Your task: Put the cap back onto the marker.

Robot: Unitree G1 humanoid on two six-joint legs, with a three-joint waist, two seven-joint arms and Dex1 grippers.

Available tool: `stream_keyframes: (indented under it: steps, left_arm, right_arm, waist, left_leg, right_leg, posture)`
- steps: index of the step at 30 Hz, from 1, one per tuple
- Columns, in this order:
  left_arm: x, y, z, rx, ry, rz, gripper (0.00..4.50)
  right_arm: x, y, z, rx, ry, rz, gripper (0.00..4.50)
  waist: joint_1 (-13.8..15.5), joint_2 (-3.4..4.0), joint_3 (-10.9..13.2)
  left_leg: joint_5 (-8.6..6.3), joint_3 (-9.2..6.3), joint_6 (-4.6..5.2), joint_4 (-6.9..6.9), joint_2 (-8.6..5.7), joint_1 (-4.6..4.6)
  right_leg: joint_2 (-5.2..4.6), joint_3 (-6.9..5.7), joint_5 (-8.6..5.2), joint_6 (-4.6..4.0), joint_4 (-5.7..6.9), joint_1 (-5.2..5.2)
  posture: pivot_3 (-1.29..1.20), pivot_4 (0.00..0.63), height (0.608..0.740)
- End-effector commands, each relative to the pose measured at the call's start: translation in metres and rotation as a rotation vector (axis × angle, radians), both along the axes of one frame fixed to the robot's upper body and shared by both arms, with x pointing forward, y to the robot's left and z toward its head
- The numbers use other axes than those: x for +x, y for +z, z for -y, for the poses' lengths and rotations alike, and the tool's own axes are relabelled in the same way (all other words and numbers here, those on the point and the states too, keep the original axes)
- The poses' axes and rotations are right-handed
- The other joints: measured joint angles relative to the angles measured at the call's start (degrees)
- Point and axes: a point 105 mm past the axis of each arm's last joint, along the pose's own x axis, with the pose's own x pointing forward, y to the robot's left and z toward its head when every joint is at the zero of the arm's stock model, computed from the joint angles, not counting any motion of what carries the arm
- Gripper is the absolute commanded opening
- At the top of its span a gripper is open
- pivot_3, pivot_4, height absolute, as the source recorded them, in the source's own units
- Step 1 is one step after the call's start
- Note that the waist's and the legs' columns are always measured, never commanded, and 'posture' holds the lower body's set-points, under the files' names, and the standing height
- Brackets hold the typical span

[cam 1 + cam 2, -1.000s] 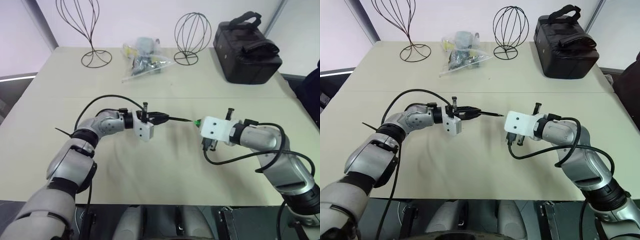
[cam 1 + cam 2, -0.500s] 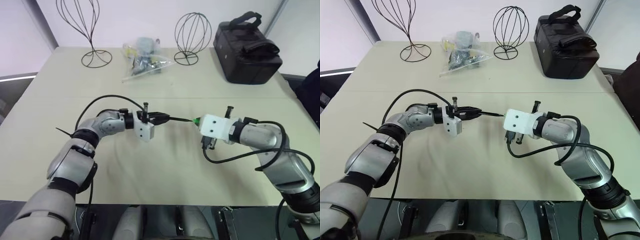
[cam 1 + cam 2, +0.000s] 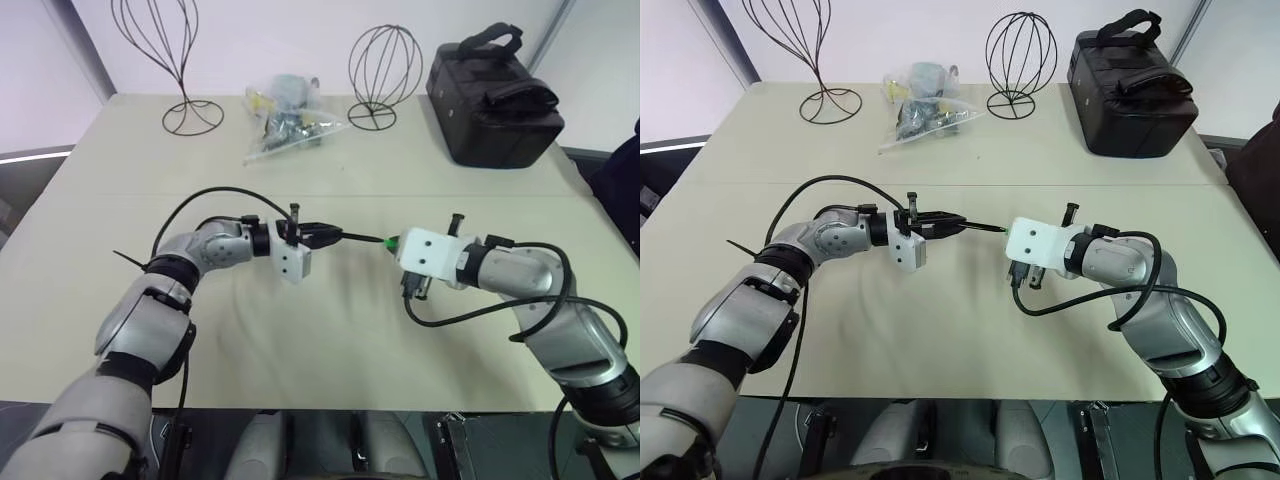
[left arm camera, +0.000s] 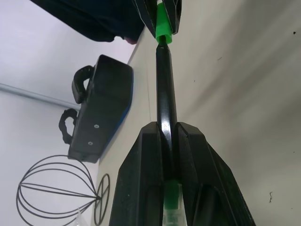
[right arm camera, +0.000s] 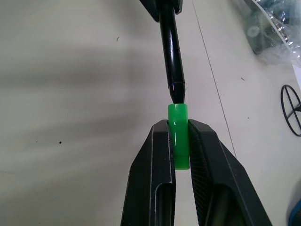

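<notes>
Beige table [image 3: 330, 340] below, left gripper [image 3: 322, 236] clamped on the marker [image 3: 362, 238], held about level above it, its tip at the mouth of the cap [image 3: 394, 243] pinched in the right gripper [image 5: 179, 141]: insertion step, which likely calls for a straight push along the marker's axis.

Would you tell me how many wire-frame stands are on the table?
2. One wire stand is at the table's far left; the other wire stand, globe-shaped, sits further right, between the plastic bag and the black case. None seems hidden.
</notes>
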Motion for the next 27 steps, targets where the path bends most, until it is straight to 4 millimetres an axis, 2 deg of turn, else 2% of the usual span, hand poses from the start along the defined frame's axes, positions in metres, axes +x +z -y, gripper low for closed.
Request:
stream_keyframes:
  steps: [1, 15, 27]
  left_arm:
    - [0.001, 0.014, 0.003, -0.018, -0.021, 0.048, 0.0]
    - [-0.004, 0.01, -0.004, -0.015, -0.045, 0.05, 0.0]
    - [-0.005, 0.016, 0.002, -0.069, -0.064, -0.059, 0.0]
  right_arm:
    - [-0.004, 0.018, -0.012, 0.025, 0.057, 0.06, 0.25]
    - [-0.011, 0.021, -0.022, 0.043, 0.123, 0.051, 0.25]
    - [-0.015, 0.025, -0.028, 0.033, 0.16, 0.073, 0.25]
  waist:
    - [-0.01, 0.0, 0.0]
    - [0.02, 0.0, 0.0]
    - [-0.05, 0.0, 0.0]
  left_leg:
    - [0.0, 0.0, 0.0, 0.0, 0.0, 0.0]
    - [0.0, 0.01, 0.0, 0.0, 0.0, 0.0]
    - [0.0, 0.02, 0.0, 0.0, 0.0, 0.0]
  right_leg:
    - [0.0, 0.0, 0.0, 0.0, 0.0, 0.0]
    - [0.0, 0.0, 0.0, 0.0, 0.0, 0.0]
    - [0.0, 0.0, 0.0, 0.0, 0.01, 0.0]
  posture:
    - [0.0, 0.15, 0.74]
    - [0.0, 0.15, 0.74]
    - [0.0, 0.15, 0.74]
